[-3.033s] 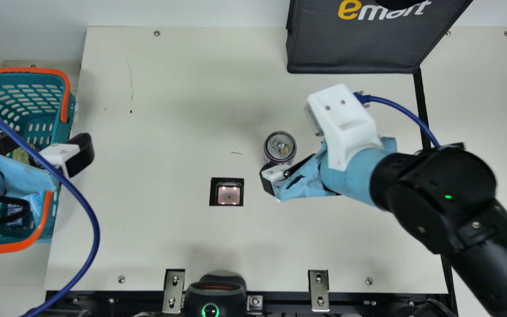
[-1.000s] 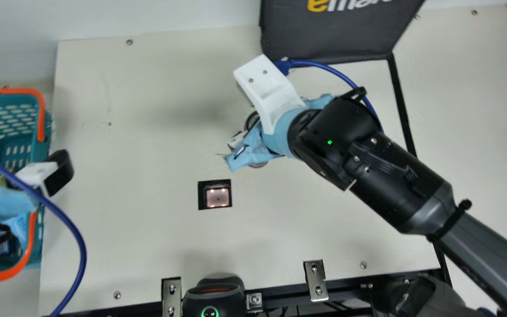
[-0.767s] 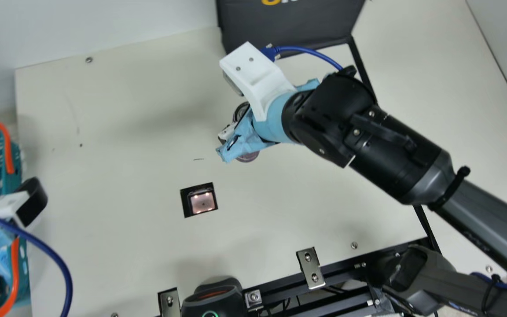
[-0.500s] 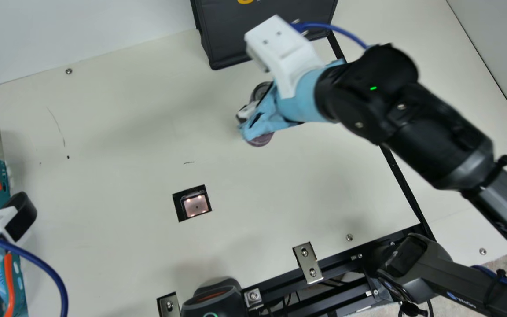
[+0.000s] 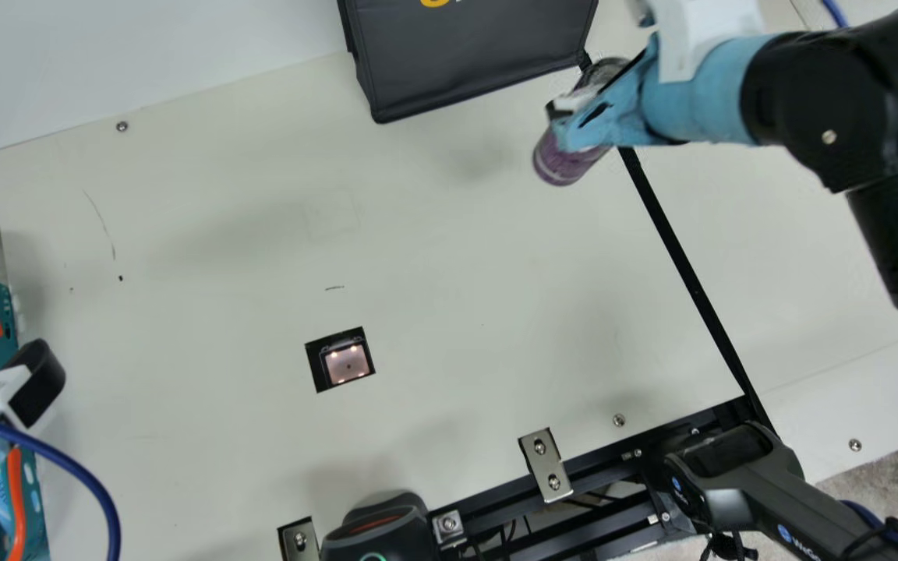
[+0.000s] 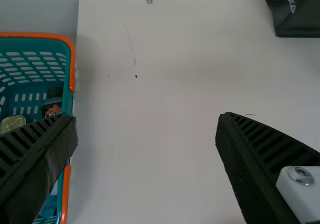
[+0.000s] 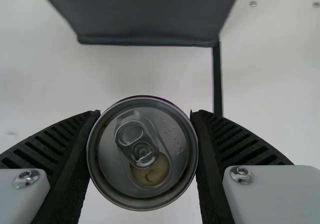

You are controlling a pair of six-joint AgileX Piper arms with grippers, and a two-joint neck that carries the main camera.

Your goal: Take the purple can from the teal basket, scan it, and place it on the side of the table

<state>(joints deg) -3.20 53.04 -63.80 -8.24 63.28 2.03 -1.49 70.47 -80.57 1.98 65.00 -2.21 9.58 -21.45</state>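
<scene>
In the main view my right gripper (image 5: 571, 113) is shut on the purple can (image 5: 558, 162), holding it tilted over the table's right part, near the black bag. The right wrist view has the can's lid (image 7: 112, 154) between the two fingers of the gripper (image 7: 145, 119), both pressed to its sides. My left gripper (image 5: 16, 389) is at the main view's left edge beside the teal basket (image 5: 1, 315). In the left wrist view this gripper (image 6: 146, 126) stands open over the basket's edge (image 6: 68, 101) and the table, nothing between its fingers.
The black bag (image 5: 464, 58) stands at the table's back. A square scanner window (image 5: 348, 363) is set into the cream table (image 5: 207, 312), with part of my right arm at the front right. Inside the basket are a dark bottle (image 6: 52, 103) and a gold-lidded can (image 6: 12, 123).
The right gripper has closed on the purple can, lifted it and carried it rightward, toward the bag. The neck camera turned earlier. My left gripper shows no clear movement.
</scene>
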